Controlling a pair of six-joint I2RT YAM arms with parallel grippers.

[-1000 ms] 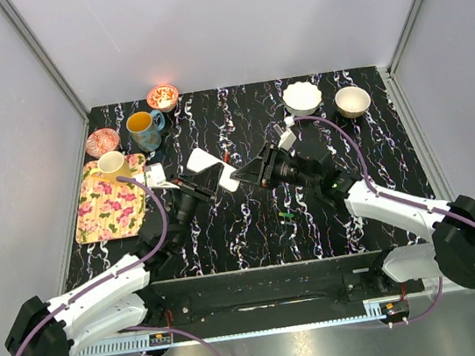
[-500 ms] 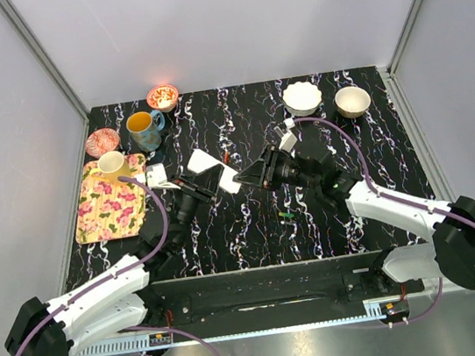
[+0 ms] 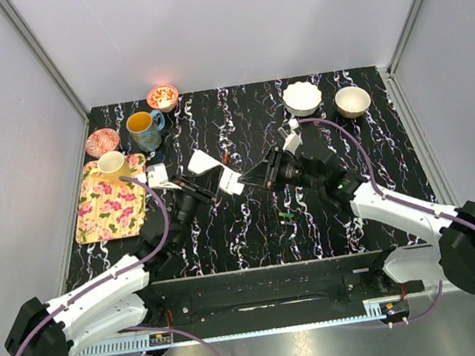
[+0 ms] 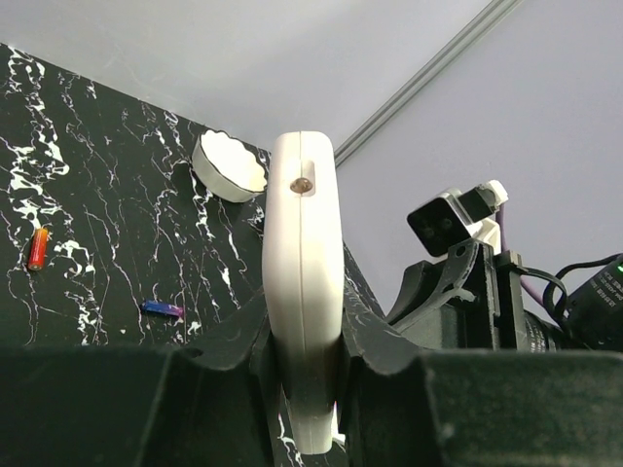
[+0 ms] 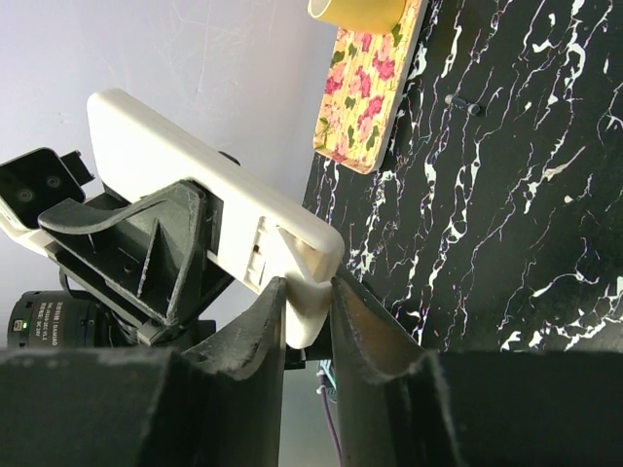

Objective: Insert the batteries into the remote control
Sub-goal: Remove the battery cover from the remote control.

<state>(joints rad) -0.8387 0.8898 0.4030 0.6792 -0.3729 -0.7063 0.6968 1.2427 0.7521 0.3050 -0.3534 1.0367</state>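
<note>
The white remote control (image 3: 202, 160) is held off the table at centre left, clamped edge-on in my left gripper (image 3: 202, 179); in the left wrist view it stands upright (image 4: 302, 253) between the shut jaws (image 4: 304, 336). In the right wrist view the remote (image 5: 185, 175) has one end open. My right gripper (image 5: 310, 292) is shut on a small white cover piece (image 5: 313, 309) at that end, which also shows from above (image 3: 230, 180). A red battery (image 4: 37, 248) and a blue one (image 4: 161, 309) lie on the table.
A floral tray (image 3: 114, 215) with a yellow cup (image 3: 111, 163) sits at left. A blue mug (image 3: 144, 129) and two patterned bowls (image 3: 162, 95) (image 3: 101, 141) stand behind it. Two white bowls (image 3: 302, 97) (image 3: 352, 101) are at back right. A small green item (image 3: 285, 216) lies near the middle.
My right gripper has shifted slightly to the right, still on the white piece. The left gripper and remote have barely moved.
</note>
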